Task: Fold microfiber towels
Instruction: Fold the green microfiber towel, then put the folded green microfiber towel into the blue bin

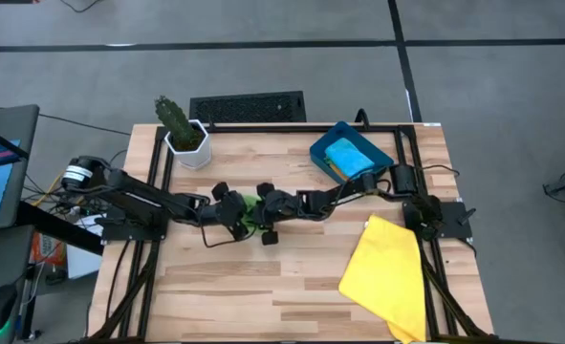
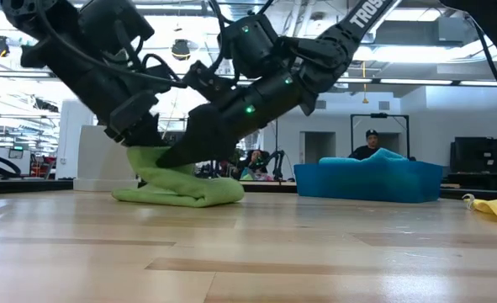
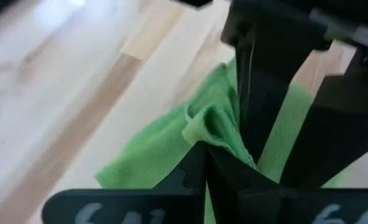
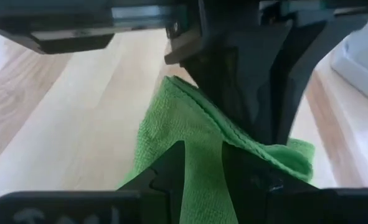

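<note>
Centrally, green microfiber towel is clamped by left tool, with right tool part open around it, bunched on counter.

White capitals "TROS", cut off by the picture's edge, readable in the low view on the right arm's upper link. Pale digits, apparently "64" and "6", blurred on the left wrist's front bar. Similar marks on the right wrist's bar, unreadable.
</note>
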You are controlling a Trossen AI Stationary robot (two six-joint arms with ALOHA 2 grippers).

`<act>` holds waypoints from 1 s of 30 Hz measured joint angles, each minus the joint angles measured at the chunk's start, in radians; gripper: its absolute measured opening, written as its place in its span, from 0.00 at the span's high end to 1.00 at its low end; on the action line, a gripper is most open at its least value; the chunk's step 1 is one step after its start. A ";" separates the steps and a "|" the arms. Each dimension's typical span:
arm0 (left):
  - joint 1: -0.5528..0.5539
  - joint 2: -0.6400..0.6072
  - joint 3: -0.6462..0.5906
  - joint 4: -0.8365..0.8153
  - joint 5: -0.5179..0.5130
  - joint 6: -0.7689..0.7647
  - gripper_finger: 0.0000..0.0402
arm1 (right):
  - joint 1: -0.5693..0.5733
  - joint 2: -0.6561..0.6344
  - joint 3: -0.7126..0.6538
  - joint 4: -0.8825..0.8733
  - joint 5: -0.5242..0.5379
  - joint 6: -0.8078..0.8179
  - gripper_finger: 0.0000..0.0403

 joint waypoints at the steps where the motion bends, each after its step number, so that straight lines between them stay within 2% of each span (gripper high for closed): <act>1: 0.006 -0.014 0.003 -0.011 -0.001 0.008 1.00 | -0.002 0.000 0.000 0.003 0.002 -0.003 0.67; 7: 0.030 -0.083 0.001 -0.034 0.007 0.033 1.00 | -0.003 0.000 0.031 -0.023 0.026 -0.040 0.67; 13: 0.031 -0.082 -0.001 -0.065 0.009 0.019 1.00 | -0.014 0.000 0.034 -0.028 0.023 -0.044 0.67; 22: 0.031 -0.091 -0.002 -0.129 -0.052 0.038 1.00 | -0.045 0.000 0.034 -0.042 0.018 -0.017 0.67; 30: 0.031 -0.209 -0.002 -0.221 -0.045 -0.003 1.00 | -0.044 0.000 0.034 -0.042 -0.015 -0.016 0.67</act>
